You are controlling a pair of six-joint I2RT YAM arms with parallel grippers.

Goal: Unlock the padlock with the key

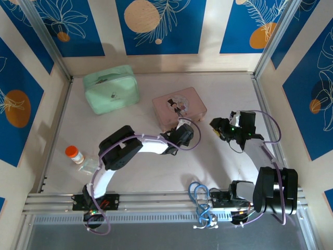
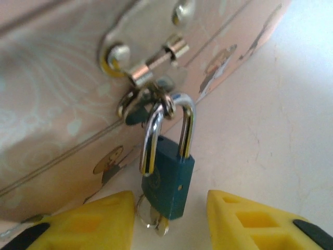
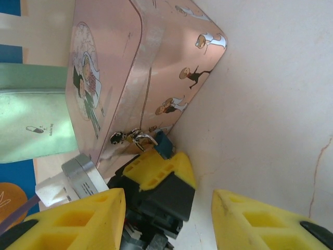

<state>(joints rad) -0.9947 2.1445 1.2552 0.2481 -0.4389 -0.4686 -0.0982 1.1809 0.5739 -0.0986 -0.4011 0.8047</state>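
The blue padlock [image 2: 169,177] hangs by its silver shackle [image 2: 186,125] from the clasp [image 2: 138,78] on the pink tin [image 1: 179,107]. The shackle's left leg ends with its tip showing in front of the body. The silvery key [image 2: 159,224] sticks out of the padlock's underside, with a thin ring [image 2: 140,213] beside it. My left gripper [image 2: 169,221] is open, one yellow finger on each side of the padlock and touching neither lock nor key. My right gripper [image 3: 169,219] is open and holds nothing. It hangs to the right of the tin [image 3: 119,78] and looks at the padlock [image 3: 162,143] past the left gripper's fingers [image 3: 156,166].
A mint green case [image 1: 111,88] lies at the back left, next to the tin. An orange-capped bottle [image 1: 74,154] stands near the left wall. The two grippers, left [image 1: 184,134] and right [image 1: 221,127], are close together in front of the tin.
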